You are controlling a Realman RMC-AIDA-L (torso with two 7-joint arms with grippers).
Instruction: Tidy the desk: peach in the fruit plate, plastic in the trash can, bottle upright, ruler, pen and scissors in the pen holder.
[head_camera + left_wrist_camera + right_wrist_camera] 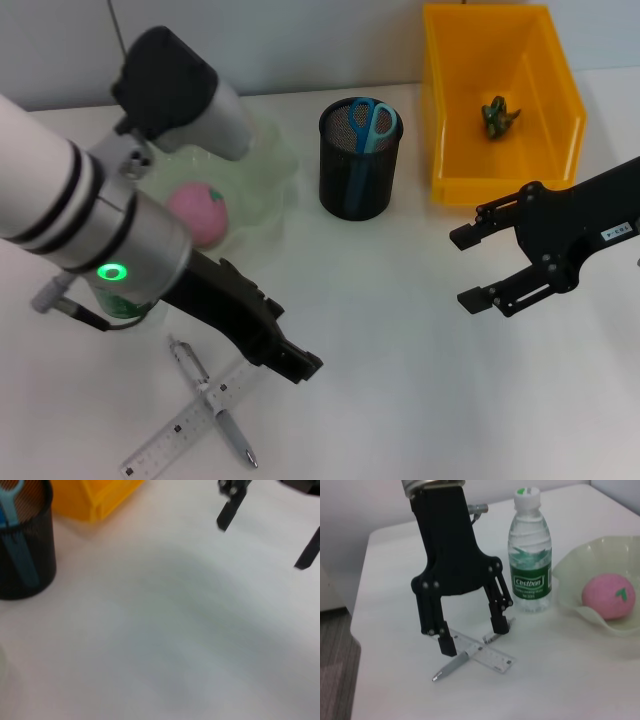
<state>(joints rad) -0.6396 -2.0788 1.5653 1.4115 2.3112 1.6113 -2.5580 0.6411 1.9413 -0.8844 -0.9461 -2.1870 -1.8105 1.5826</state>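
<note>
While left gripper (472, 636) hangs right of crossed ruler (190, 421) and pen (212, 404) at 7 o'clock on bench (400, 380), fingers (447, 644) spread wide, tips well above bare bench. Right gripper (478, 268) at 3 o'clock, fingers wide, holding nothing. Peach (198, 213) in fruit plate (265, 175) at 10 o'clock. Bottle (530, 555) upright just beside plate. Scissors (370, 122) in pen holder (359, 160) at 12 o'clock. Plastic (499, 116) in trash can (555, 90) at 1 o'clock.
</note>
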